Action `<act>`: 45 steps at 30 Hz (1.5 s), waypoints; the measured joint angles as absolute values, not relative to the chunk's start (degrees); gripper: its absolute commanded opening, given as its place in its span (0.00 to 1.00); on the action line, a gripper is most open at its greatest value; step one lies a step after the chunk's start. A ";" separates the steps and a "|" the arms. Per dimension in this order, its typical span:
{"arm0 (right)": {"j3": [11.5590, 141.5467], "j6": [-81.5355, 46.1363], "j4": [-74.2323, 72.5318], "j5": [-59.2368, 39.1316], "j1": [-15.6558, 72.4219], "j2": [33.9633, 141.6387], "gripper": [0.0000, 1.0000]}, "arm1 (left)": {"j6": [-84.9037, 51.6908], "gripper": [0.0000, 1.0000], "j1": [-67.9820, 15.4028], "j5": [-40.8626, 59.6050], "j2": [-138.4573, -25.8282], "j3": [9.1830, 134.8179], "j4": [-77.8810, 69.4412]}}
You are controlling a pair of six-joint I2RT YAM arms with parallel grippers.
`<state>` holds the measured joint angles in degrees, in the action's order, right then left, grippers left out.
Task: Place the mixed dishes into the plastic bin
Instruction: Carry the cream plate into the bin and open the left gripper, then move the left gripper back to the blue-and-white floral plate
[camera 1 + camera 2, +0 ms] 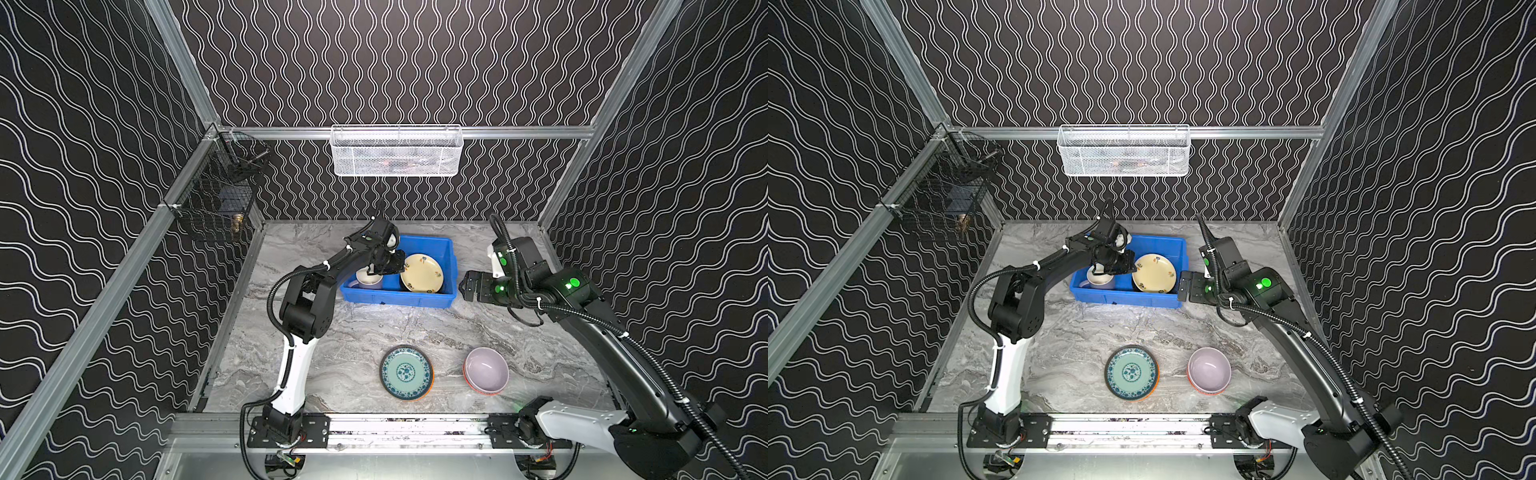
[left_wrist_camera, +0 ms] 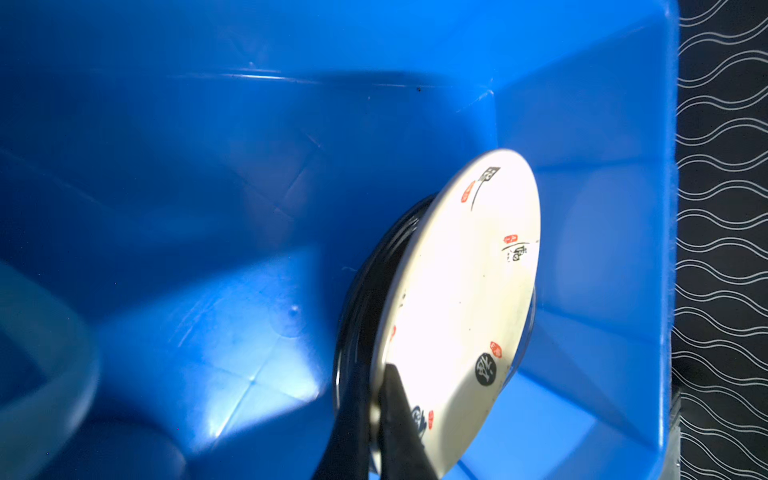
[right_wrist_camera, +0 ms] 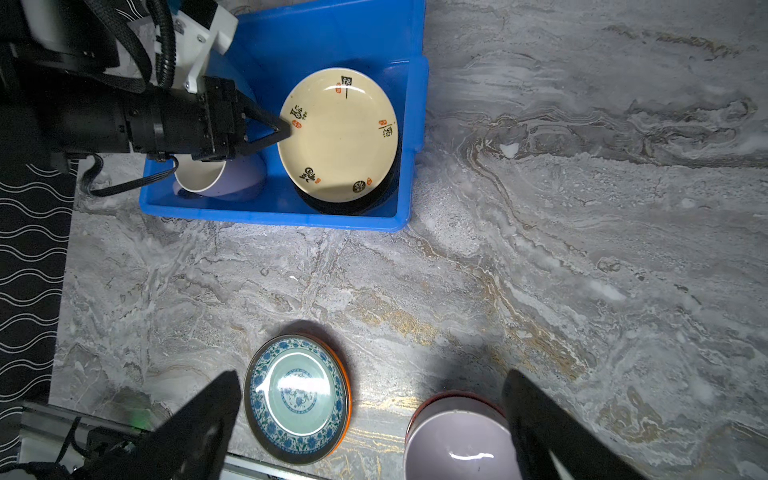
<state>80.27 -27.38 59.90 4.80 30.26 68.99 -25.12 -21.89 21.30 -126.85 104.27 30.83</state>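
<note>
One plastic bin (image 1: pixel 395 298), bright blue, shallow and rectangular with a rolled rim, is sitting on the grey marbled counter (image 1: pixel 353 332) just below the centre of both top views.

Two plates are stacking at its right end. The cream plate (image 1: pixel 422 274), bearing black calligraphy and red seals, is lying over the black plate (image 2: pixel 361 291), apparently raised a little at the pinched side. The left hand (image 3: pixel 284 132) is pinching that cream rim.

Step judged: seating the plate. Good practice is lowering the pinched edge until both plates are nesting flat, then releasing. Backing out is best done without nudging the lavender mug (image 3: pixel 232 183), standing upright just beside.

The right hand (image 1: pixel 466 290) is hanging spread and empty just off the bin's right wall.

Waiting on the counter, lower centre:
- teal-patterned plate (image 1: pixel 405 372) on orange plate (image 3: pixel 348 399)
- lavender bowl (image 1: pixel 486 369) nesting in an orange bowl (image 1: pixel 478 389)
</note>
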 measured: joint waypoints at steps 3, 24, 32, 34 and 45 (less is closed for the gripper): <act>80.62 -27.38 59.90 4.43 29.95 69.25 0.99 | -24.64 0.20 -21.87 21.63 -127.28 104.25 30.83; 81.19 -27.38 59.99 3.68 29.80 68.73 0.99 | -23.94 0.55 -21.87 24.29 -124.07 103.50 30.46; 81.91 -26.92 60.03 2.63 29.80 68.75 0.99 | -24.01 0.55 -22.44 26.74 -115.18 98.30 30.50; 82.06 -26.41 60.01 2.44 29.80 68.84 0.99 | -23.79 0.55 -23.53 26.44 -109.95 93.56 30.72; 80.47 -24.58 56.73 -1.83 31.53 71.50 0.99 | -22.74 0.58 -29.08 18.13 -75.85 56.58 35.70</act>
<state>80.47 -24.58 56.73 -1.83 31.53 71.50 -22.74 -29.08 18.13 -75.85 56.58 35.70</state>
